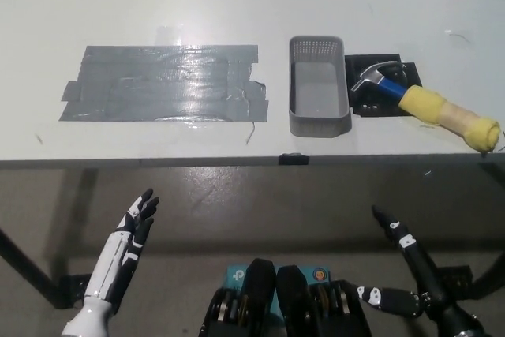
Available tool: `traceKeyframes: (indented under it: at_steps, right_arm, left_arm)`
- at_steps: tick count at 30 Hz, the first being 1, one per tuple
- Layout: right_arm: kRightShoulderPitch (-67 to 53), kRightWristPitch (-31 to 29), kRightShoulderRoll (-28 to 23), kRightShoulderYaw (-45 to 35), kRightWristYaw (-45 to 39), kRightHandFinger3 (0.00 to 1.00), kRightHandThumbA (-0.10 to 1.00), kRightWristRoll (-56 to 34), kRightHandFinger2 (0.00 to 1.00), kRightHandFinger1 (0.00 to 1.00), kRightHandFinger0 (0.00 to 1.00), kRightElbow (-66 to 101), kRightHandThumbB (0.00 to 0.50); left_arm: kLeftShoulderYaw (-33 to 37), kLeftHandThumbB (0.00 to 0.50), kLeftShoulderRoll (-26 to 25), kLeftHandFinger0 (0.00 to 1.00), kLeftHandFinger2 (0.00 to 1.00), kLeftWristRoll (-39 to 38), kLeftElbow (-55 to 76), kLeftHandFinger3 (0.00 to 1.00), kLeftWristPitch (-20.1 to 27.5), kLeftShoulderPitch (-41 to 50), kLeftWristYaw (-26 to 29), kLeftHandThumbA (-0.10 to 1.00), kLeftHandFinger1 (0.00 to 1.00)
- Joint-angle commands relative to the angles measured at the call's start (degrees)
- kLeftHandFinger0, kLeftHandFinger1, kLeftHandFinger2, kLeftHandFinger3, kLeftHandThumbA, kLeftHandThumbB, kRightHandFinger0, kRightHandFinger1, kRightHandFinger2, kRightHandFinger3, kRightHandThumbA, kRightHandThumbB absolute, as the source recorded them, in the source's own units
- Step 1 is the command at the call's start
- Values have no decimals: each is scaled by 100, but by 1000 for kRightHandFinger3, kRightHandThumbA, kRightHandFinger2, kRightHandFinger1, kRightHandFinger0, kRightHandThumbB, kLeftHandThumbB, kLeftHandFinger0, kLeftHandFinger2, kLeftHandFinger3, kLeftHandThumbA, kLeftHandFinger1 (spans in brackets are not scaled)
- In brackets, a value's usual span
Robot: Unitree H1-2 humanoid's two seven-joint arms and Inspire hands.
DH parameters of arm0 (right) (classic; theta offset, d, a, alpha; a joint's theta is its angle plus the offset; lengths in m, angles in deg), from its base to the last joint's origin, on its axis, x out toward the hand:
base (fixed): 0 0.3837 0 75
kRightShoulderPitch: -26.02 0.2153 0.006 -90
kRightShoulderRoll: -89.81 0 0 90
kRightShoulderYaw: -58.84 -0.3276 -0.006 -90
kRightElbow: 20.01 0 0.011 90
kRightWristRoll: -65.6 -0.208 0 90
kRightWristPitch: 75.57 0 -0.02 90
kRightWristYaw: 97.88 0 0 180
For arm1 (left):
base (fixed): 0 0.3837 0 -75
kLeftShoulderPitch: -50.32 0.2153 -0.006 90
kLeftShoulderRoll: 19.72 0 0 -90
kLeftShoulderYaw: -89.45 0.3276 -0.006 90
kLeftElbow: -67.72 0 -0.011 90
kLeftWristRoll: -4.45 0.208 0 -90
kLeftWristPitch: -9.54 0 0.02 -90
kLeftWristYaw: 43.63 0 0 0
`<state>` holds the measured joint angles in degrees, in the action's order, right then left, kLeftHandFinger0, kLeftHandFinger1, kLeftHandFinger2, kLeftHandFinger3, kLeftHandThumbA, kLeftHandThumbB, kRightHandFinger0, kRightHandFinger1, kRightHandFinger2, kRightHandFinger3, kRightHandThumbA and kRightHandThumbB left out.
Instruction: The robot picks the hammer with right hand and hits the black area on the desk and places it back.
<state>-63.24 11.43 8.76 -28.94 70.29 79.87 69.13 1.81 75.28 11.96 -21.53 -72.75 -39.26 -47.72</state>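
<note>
The claw hammer with the blue neck and yellow foam-wrapped handle [430, 103] lies on the white counter [237, 5], far to the right. Its metal head rests on a small black square mat [366, 102], and the handle runs off toward the counter's right front edge. Just left of the mat, touching it or nearly so, stands a grey perforated plastic basket [319, 86]. Further left, well apart from the basket, is the wide patch of shiny grey-black tape [162, 83] stuck flat on the counter.

Both hands are just in front of the counter's front edge, at about the height of its top, over the floor. The black right hand [402, 262] is at the lower right, fingers spread apart and holding nothing, well clear of the hammer. The white left hand [134, 222] rests at the lower left, fingers stretched out and apart, also holding nothing.
</note>
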Motion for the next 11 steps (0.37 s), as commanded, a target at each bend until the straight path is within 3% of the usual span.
traceKeyframes:
  at_steps: [1,11]
  right_arm:
    - [68,-253,-70,39,125,1000,918,-147,1000,1000,1000,82,209]
    - [96,-188,-75,49,119,1000,901,-179,1000,1000,1000,132,204]
  left_arm:
    - [5,116,-87,1000,1000,69,223,1000,149,-2,-16,1000,1000]
    - [-10,113,-101,1000,1000,41,225,1000,147,-11,-24,1000,1000]
